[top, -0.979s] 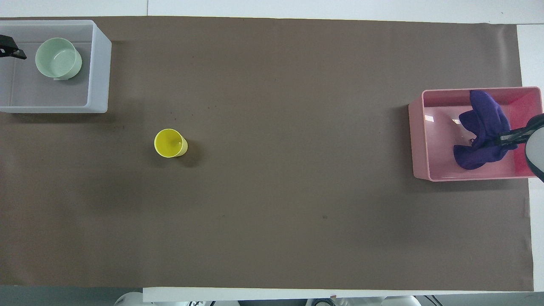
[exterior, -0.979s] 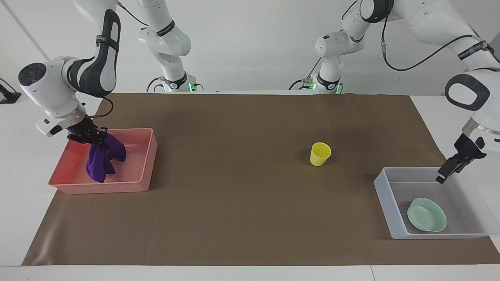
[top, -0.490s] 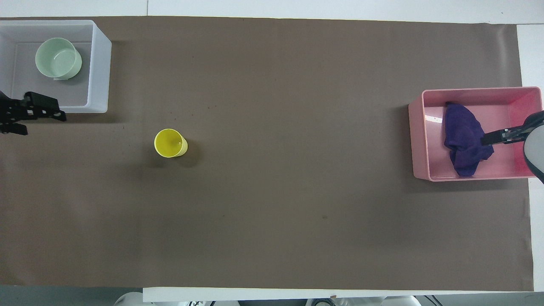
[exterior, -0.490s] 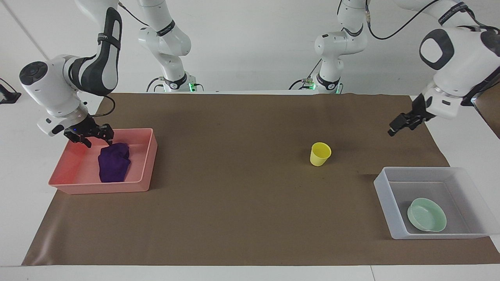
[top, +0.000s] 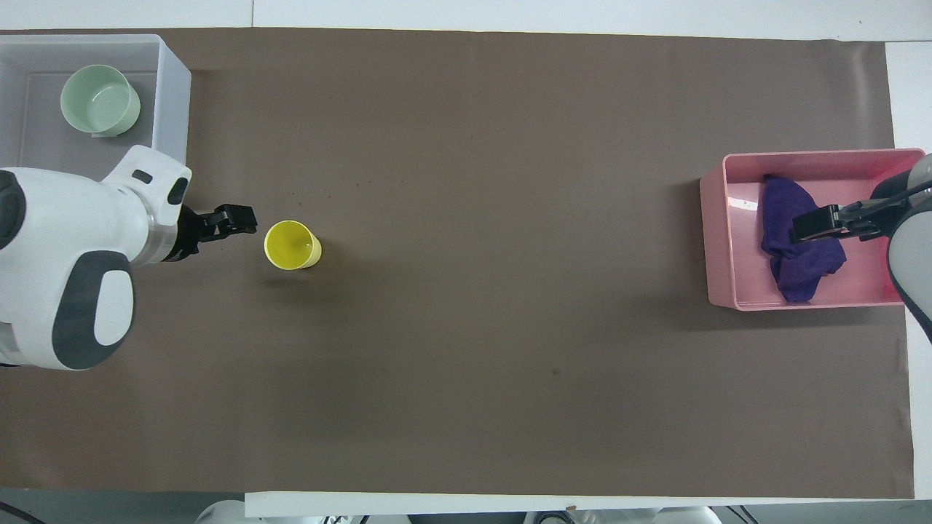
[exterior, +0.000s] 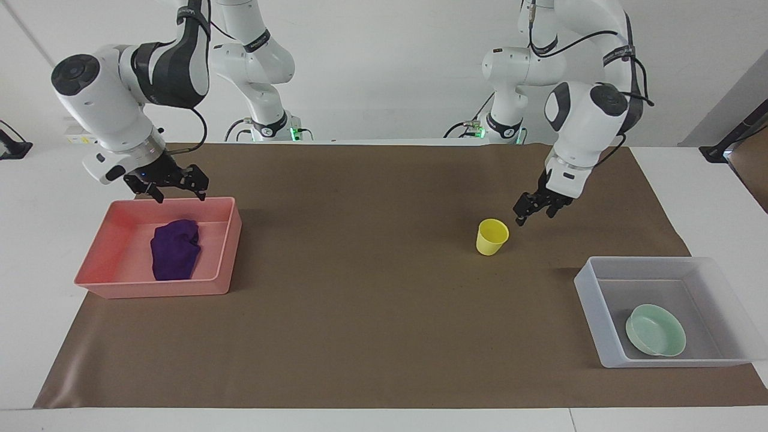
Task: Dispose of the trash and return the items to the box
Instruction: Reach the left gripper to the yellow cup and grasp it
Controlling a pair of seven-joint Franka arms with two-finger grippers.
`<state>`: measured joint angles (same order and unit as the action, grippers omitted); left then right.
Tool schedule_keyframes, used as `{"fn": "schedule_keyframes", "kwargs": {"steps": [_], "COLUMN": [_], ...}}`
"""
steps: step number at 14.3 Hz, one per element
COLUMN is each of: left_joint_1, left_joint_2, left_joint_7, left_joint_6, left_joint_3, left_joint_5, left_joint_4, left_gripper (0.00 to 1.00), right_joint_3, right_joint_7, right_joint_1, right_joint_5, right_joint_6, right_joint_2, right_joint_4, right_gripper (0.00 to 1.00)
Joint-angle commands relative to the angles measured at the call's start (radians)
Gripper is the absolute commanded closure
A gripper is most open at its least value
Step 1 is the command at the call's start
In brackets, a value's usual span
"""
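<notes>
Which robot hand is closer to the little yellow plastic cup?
The left gripper, in the air just beside the small yellow plastic cup. The right gripper is up over the purple cloth in the pink plastic bin.

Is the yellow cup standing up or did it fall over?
Standing up. The yellow cup sits on its base on the brown mat, open mouth upward; the overhead view looks straight into it. Nothing shows inside.

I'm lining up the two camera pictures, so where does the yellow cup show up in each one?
Facing view: the yellow cup stands on the brown mat right of centre.
Overhead view: it stands left of centre.
Shared landmark: the left gripper is close beside it in both.
</notes>
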<state>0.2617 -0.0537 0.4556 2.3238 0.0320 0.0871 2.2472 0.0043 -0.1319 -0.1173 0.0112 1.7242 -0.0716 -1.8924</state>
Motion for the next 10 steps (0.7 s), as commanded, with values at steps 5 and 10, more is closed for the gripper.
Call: {"fn": "schedule_keyframes", "kwargs": {"steps": [5,10], "left_joint_1": [0.054,0.057], "left_joint_2": [0.058,0.052], "left_joint_7": [0.026,0.025], "left_joint_6": [0.078,0.078], "left_joint_3": [-0.017,-0.017], "left_joint_5": [0.006,0.006], "left_joint_4": [0.051,0.061], "left_gripper": [0.05,0.87], "right_joint_3": [0.000,-0.001], "right_joint_7": [0.015,0.015], "right_joint_1": [0.001,0.001], "right_joint_5": [0.004,0.001], "right_joint_6": [-0.337,-0.399], "right_joint_2": [-0.011,-0.063], "right_joint_4": [0.228,0.216], "right_gripper": [0.00,0.00]}}
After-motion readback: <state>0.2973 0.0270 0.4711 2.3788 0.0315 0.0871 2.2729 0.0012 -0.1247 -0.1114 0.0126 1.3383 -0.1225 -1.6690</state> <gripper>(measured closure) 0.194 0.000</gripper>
